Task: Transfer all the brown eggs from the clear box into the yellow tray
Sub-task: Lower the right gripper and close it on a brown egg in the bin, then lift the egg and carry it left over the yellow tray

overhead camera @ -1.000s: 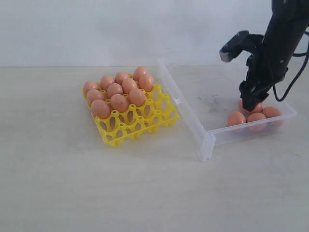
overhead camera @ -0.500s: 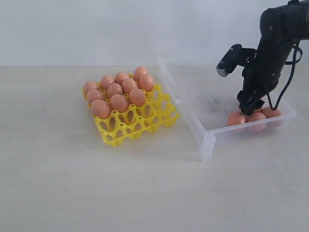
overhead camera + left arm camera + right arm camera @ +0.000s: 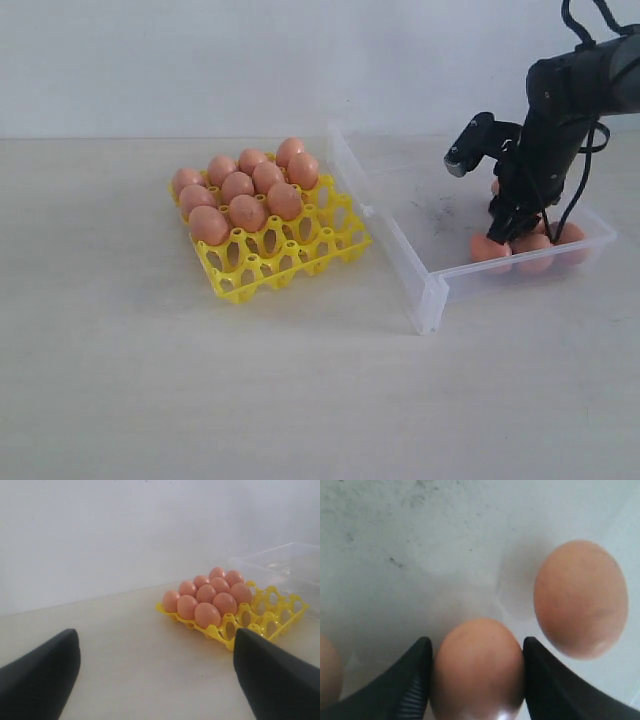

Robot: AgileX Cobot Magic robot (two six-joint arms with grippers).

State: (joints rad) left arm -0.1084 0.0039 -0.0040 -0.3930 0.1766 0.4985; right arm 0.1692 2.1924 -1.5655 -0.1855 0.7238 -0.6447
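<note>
Brown egg (image 3: pixel 477 680) lengthwise in pincer (image 3: pixel 477 645) (snug)

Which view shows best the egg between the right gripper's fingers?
The right wrist view: the brown egg sits close up inside the right gripper. The exterior view hides it behind the arm; the left wrist view misses it.

A pale tabletop (image 3: pixel 300 400) — perhaps faintly wood-grained — meets a plain white wall (image 3: pixel 200 60).
</note>
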